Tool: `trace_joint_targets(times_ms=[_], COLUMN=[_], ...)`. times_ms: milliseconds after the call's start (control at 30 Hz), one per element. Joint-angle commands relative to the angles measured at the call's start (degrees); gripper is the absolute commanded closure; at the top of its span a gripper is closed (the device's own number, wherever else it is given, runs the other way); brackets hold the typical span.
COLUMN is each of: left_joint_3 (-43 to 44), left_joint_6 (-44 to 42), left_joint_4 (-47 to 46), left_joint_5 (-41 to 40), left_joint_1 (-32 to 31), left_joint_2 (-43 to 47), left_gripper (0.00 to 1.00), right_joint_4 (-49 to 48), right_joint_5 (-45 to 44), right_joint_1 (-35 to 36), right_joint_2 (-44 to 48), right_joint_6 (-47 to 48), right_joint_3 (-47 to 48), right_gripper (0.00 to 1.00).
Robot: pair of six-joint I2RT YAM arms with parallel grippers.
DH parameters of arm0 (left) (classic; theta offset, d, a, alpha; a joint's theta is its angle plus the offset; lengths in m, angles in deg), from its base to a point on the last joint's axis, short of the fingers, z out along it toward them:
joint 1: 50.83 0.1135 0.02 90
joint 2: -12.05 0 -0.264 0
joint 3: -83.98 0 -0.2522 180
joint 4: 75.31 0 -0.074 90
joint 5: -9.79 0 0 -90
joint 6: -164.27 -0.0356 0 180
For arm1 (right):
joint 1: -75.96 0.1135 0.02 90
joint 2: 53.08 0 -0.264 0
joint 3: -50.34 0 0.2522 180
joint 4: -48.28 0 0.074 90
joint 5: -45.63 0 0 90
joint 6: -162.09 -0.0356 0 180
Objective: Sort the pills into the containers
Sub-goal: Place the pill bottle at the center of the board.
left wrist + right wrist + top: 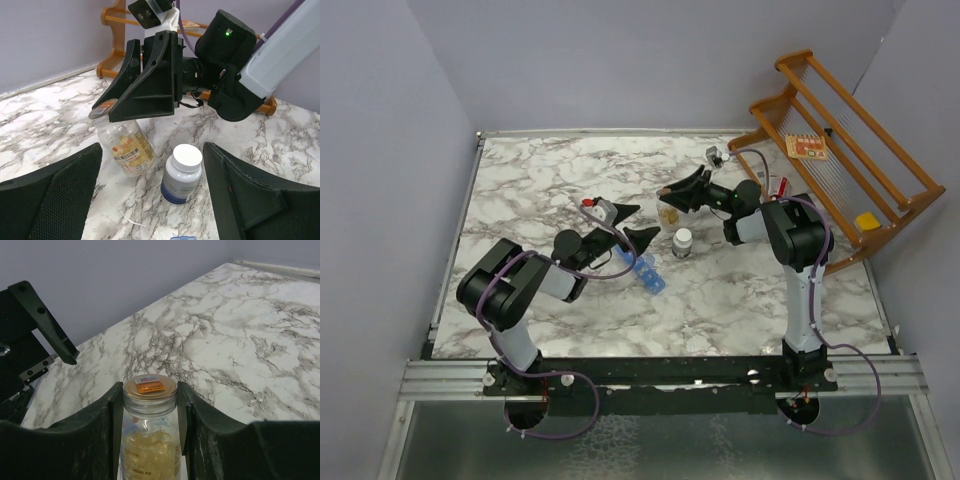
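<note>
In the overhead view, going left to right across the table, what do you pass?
In order: left claw → white-capped bottle → wooden rack. The blue containers and amber bottle overlap these, so they're left out.

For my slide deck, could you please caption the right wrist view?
Right gripper closed around the neck of a clear pill bottle, marble table beyond.

Even, soft overhead light, faint shadows on the marble table [720, 300]; near fingers [50, 200] look soft in wrist views
</note>
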Motion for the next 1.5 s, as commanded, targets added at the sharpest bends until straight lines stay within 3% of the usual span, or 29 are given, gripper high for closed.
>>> trace_joint_targets(times_ms=[0,300,967,1467], left_joint_3=[2.1,4.6,6.1,10.2], left_joint_6=[-0.2,-3.5,3.5,6.3], left_joint_4=[-0.9,7.9,-2.3,-1.8], left_joint_5=[1.6,3.3,-0.3,0.2], left_joint_1=[0.3,-0.1,-0.2,-0.2], left_joint_2=[-0.5,1.1,-4.0,-7.6], left_gripper=[0.17,0.17,0.21,0.22], right_joint_4=[-18.9,-18.9,-18.9,-18.9], right_joint_5=[1.7,2.0,2.8,5.0], right_joint_1=[0.2,2.2,4.9,5.9], right_joint_2=[1.4,4.6,10.6,11.7], right_joint_6=[-1.8,-2.7,0.6,1.7], right_joint_3=[2.0,3.9,-0.2,-0.6], right_gripper=[0.99,0.99,0.99,0.99])
